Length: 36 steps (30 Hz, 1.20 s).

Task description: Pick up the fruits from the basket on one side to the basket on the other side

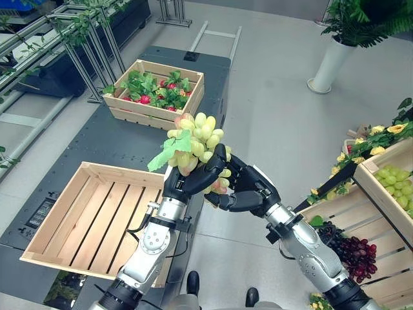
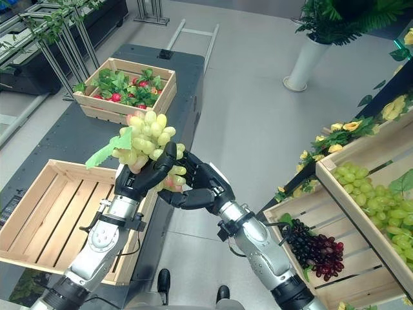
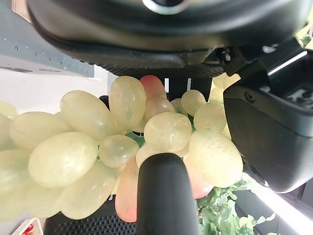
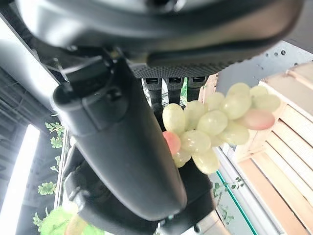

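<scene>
Holding position above the gap between the dark table point(image 1: 103, 139) and the grey floor, the left hand point(image 1: 184, 181) is curled around a bunch of green grapes point(image 1: 197, 139). Its fingers wrap the lower part of the bunch; the left wrist view shows the thumb point(image 3: 164, 196) pressed against the fruit. The right hand point(image 1: 248, 190) sits just beside the left hand, on its right, touching the bottom of the same bunch; its fingers are bent toward the grapes, but it cannot be told whether they grip them.

The bunch is raised clear of every crate. Its berries are oval, pale yellow-green and glossy, with a few pinkish ones low in the cluster. A green leaf point(image 1: 169, 150) hangs from its left side.

Near left, an empty wooden crate point(image 1: 87, 216) with a slatted floor rests on the table, left of the left forearm. Near right, a tiered wooden stand point(image 2: 361, 194) holds dark red and black grapes point(image 2: 316, 248) on the lower shelf and more green grapes point(image 2: 381, 200) on the upper one, trimmed with yellow flowers point(image 2: 342, 132).

Farther back on the table, a second wooden crate point(image 1: 155, 93) holds green leaves and small red fruits. At far right, a white planter point(image 1: 330, 64) carries a leafy plant.
</scene>
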### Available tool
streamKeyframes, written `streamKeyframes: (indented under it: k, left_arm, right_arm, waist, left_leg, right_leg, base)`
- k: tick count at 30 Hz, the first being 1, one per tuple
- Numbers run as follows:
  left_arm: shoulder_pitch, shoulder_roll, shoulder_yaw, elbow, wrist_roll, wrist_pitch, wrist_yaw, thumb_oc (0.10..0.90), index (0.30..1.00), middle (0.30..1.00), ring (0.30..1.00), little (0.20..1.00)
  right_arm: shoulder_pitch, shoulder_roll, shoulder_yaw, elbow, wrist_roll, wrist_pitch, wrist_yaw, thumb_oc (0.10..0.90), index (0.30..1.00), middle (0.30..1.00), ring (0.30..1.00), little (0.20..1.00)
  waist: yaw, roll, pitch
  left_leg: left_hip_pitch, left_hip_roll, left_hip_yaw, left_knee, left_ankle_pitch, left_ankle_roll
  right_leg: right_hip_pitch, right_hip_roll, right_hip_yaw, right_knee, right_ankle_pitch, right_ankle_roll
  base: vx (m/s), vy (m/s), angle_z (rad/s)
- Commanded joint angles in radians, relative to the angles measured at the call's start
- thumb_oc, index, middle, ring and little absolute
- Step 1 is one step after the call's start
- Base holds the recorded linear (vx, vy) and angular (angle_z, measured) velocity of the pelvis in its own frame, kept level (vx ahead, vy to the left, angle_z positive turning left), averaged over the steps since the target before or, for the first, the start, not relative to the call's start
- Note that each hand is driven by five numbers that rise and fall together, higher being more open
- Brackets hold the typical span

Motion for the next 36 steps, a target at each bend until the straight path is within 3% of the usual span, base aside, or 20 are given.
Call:
streamKeyframes:
  k: [1, 24, 25, 26, 27, 36]
  left_arm:
    - [-0.116, -0.032, -0.010, -0.107, -0.026, -0.198, -0.030, 0.400, 0.300, 0.300, 0.300, 0.300]
    - [-0.124, -0.037, -0.022, -0.139, -0.045, -0.205, -0.072, 0.400, 0.300, 0.300, 0.300, 0.300]
    - [-0.123, -0.036, -0.022, -0.136, -0.043, -0.209, -0.073, 0.400, 0.300, 0.300, 0.300, 0.300]
    - [-0.124, -0.038, -0.023, -0.132, -0.038, -0.211, -0.072, 0.400, 0.300, 0.300, 0.300, 0.300]
    - [-0.123, -0.036, -0.023, -0.131, -0.037, -0.212, -0.071, 0.400, 0.300, 0.300, 0.300, 0.300]
    - [-0.124, -0.021, 0.015, -0.115, 0.028, -0.230, 0.003, 0.400, 0.300, 0.300, 0.300, 0.300]
  right_arm:
    - [-0.036, 0.011, 0.010, -0.071, 0.091, -0.054, 0.039, 0.400, 0.300, 0.300, 0.300, 0.300]
    - [-0.018, 0.035, -0.003, -0.032, 0.086, -0.058, -0.003, 0.400, 0.300, 0.300, 0.300, 0.300]
    - [-0.019, 0.036, -0.002, -0.034, 0.085, -0.057, -0.004, 0.602, 0.604, 0.604, 0.604, 0.604]
    - [-0.020, 0.035, -0.003, -0.034, 0.086, -0.057, -0.004, 0.755, 0.832, 0.832, 0.832, 0.832]
    - [-0.021, 0.033, -0.005, -0.033, 0.093, -0.056, 0.001, 0.800, 0.900, 0.900, 0.900, 0.900]
    - [-0.017, 0.003, -0.045, -0.039, 0.101, -0.066, 0.032, 0.800, 0.900, 0.900, 0.900, 0.900]
  waist:
    - [0.003, 0.023, -0.114]
    - [-0.003, 0.025, -0.120]
    - [-0.003, 0.026, -0.120]
    - [-0.003, 0.026, -0.120]
    - [-0.004, 0.025, -0.121]
    - [-0.006, 0.024, -0.122]
  left_leg:
    - [0.048, 0.018, -0.037, 0.002, -0.127, -0.020]
    - [0.050, 0.022, -0.036, 0.002, -0.126, -0.020]
    - [0.050, 0.022, -0.036, 0.002, -0.126, -0.020]
    - [0.050, 0.022, -0.036, 0.002, -0.126, -0.020]
    - [0.051, 0.022, -0.036, 0.002, -0.127, -0.020]
    - [0.052, 0.024, -0.034, 0.002, -0.125, -0.022]
  right_leg:
    - [-0.048, 0.038, -0.003, 0.004, 0.048, -0.046]
    - [-0.048, 0.037, 0.002, 0.005, 0.048, -0.047]
    - [-0.048, 0.037, 0.002, 0.005, 0.048, -0.047]
    - [-0.049, 0.038, 0.002, 0.005, 0.048, -0.047]
    - [-0.048, 0.038, 0.003, 0.005, 0.048, -0.047]
    - [-0.048, 0.040, 0.007, 0.008, 0.046, -0.048]
  base:
    - [0.00, 0.000, 0.00]
    - [0.00, 0.000, 0.00]
    - [0.00, 0.000, 0.00]
    - [0.00, 0.000, 0.00]
    - [0.00, 0.000, 0.00]
    - [0.00, 0.001, -0.01]
